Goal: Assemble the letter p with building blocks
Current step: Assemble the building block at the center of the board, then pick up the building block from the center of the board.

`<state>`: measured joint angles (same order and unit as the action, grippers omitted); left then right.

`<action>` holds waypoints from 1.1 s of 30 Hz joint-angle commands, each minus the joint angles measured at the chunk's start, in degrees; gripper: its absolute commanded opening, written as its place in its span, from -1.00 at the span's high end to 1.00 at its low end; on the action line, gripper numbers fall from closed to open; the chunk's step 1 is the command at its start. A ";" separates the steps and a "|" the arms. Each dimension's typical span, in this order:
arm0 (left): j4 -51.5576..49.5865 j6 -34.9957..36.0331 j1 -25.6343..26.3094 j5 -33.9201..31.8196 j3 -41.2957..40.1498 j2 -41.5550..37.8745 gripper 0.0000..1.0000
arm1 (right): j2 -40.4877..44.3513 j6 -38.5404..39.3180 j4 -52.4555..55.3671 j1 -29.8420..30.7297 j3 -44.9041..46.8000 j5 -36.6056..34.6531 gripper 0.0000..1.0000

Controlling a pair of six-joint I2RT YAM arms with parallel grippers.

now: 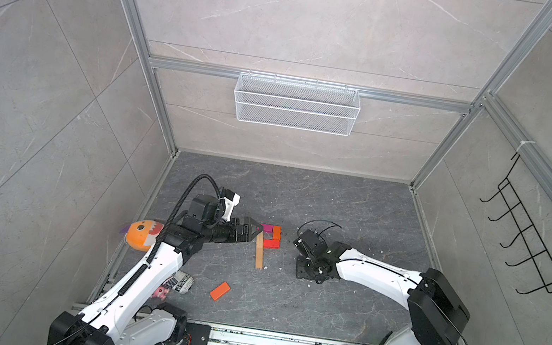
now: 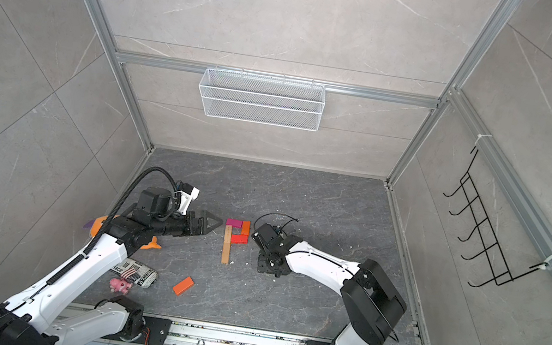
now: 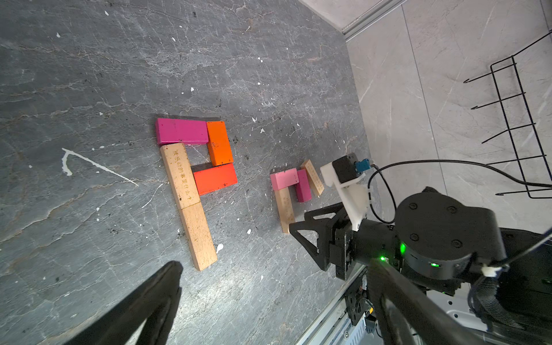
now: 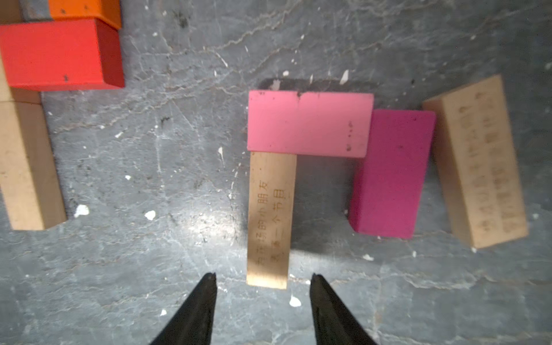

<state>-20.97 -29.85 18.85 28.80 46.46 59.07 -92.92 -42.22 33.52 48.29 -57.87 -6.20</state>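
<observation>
In the left wrist view a letter p lies flat: tan stem (image 3: 191,206), magenta block (image 3: 181,131), orange block (image 3: 219,143), red block (image 3: 215,178). It shows in both top views (image 1: 266,242) (image 2: 233,237). My left gripper (image 1: 256,231) (image 3: 274,268) hangs open and empty just left of it. Under the right arm lie a light pink block (image 4: 309,124), a magenta block (image 4: 391,173), a tan stem (image 4: 268,221) and a loose tan block (image 4: 478,161). My right gripper (image 4: 263,277) is open, its tips either side of that stem's near end, apart from it. A spare orange block (image 1: 219,290) lies near the front.
An orange plush fish (image 1: 141,235), a newsprint pouch (image 1: 182,282) and a pink toy (image 1: 162,292) sit by the left arm. A wire basket (image 1: 296,104) hangs on the back wall and a black hook rack (image 1: 531,241) on the right wall.
</observation>
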 commanded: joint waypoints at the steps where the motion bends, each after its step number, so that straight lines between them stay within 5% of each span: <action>1: 1.06 -0.14 -0.38 0.49 0.13 -0.75 -1.00 | 2.19 1.04 2.91 -0.37 -1.48 -0.22 -0.13; 19: -3.56 -1.78 -0.16 -6.20 0.65 -2.37 -1.00 | 7.35 3.86 3.72 -2.13 0.73 -0.42 -0.49; 24: -10.81 -12.06 -0.17 -14.32 -2.64 -4.98 -1.00 | 9.14 6.92 3.81 -2.83 0.74 0.84 -0.69; 29: -17.75 -19.53 -0.18 -15.53 -5.33 -10.33 -1.00 | 11.62 9.48 1.61 -3.78 1.90 1.59 -1.00; 33: -27.44 -28.37 0.55 -20.84 -8.47 -13.00 -0.99 | 11.87 10.67 0.21 -4.47 2.55 2.02 -1.00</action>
<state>-39.35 -49.67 19.00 12.67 39.29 47.44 -81.93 -33.67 34.94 44.27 -56.53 -4.75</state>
